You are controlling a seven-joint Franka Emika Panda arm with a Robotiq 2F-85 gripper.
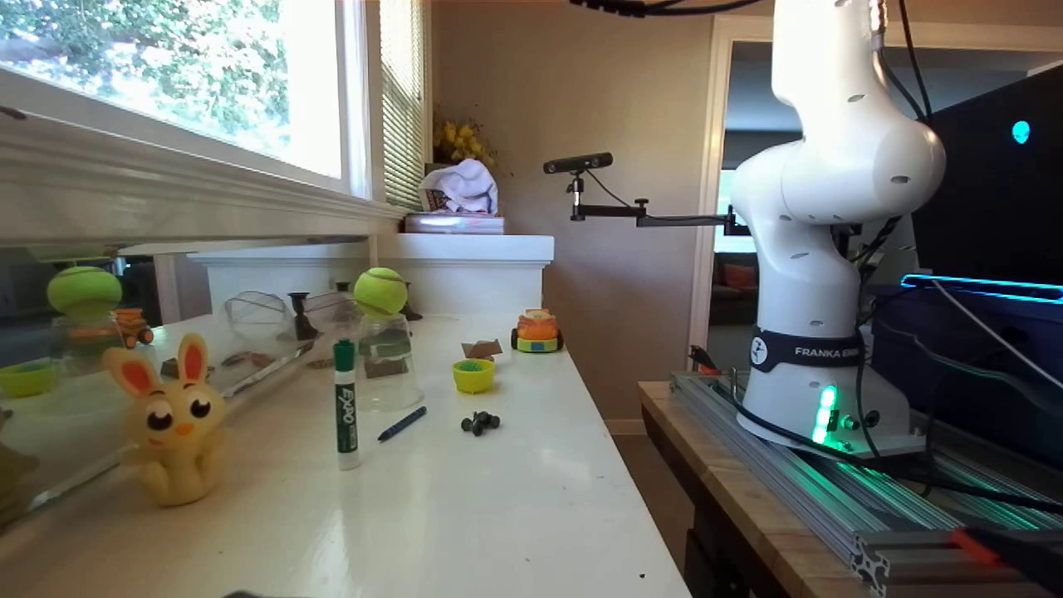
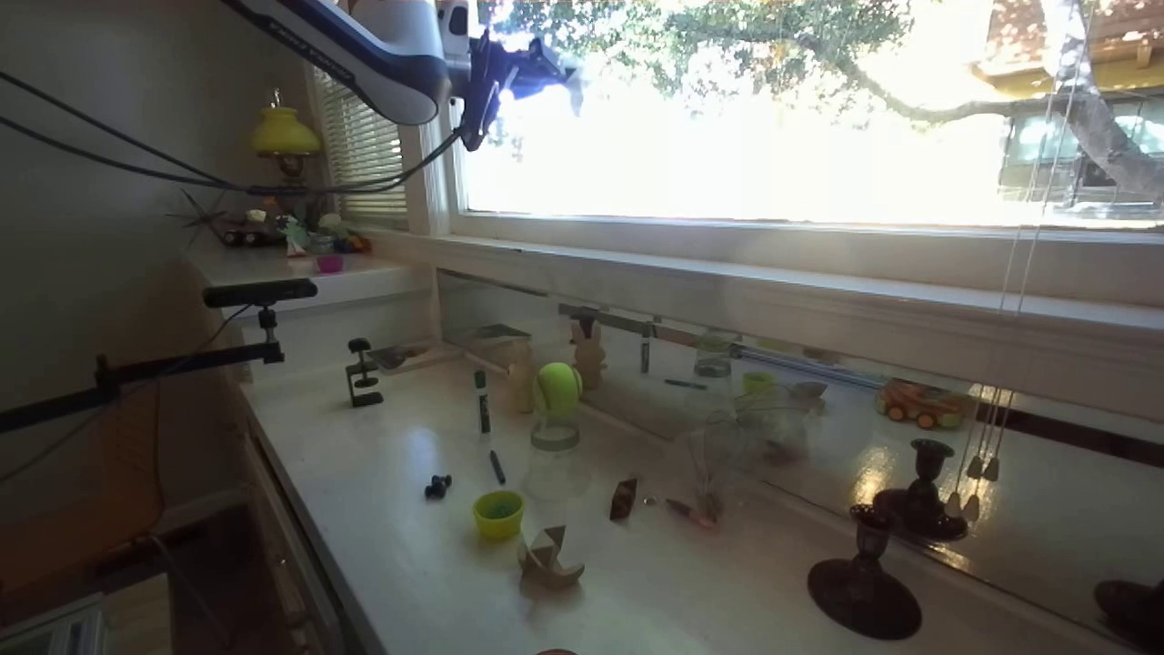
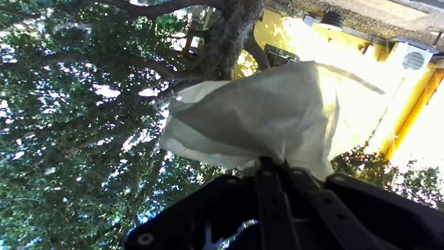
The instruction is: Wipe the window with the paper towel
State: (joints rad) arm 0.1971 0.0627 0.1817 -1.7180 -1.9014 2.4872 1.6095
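Observation:
The window is a large clear pane in a pale frame, and it also shows in an exterior view. My gripper is high in front of the pane's upper left part in that exterior view. In the wrist view my gripper is shut on the white crumpled paper towel, which fans out beyond the fingertips. A blurred pale bit of the paper towel shows at the fingertips in an exterior view. Foliage and a yellow building show behind it. Whether the towel touches the glass I cannot tell.
The sill runs below the pane. On the white counter stand a tennis ball on a clear cup, a green marker, a bunny figure and a candlestick. Blind cords hang at the right.

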